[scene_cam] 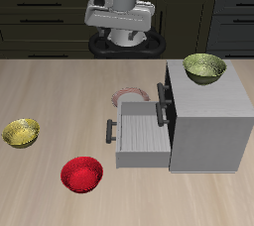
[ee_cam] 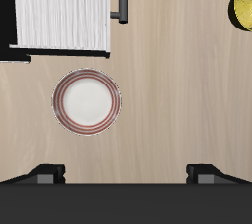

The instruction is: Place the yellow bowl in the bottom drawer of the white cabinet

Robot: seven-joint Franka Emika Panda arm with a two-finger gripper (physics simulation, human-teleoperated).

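The yellow bowl (scene_cam: 21, 132) sits upright on the table near the left edge, far from the cabinet; part of it also shows in the wrist view (ee_cam: 243, 2). The white cabinet (scene_cam: 213, 121) stands on the other side of the table. Its bottom drawer (scene_cam: 139, 139) is pulled out and is empty, with its black bar handle (scene_cam: 112, 131) toward the table's middle. The drawer also shows in the wrist view (ee_cam: 64, 12). My gripper (scene_cam: 124, 30) hangs high at the back, above the plate. It is open and empty, with fingertips (ee_cam: 44, 175) wide apart.
An olive yellow-green bowl (scene_cam: 204, 67) stands on top of the cabinet. A red bowl (scene_cam: 81, 173) sits near the front edge, close to the drawer's front. A white plate with a red rim (scene_cam: 129, 96) (ee_cam: 87, 101) lies behind the open drawer.
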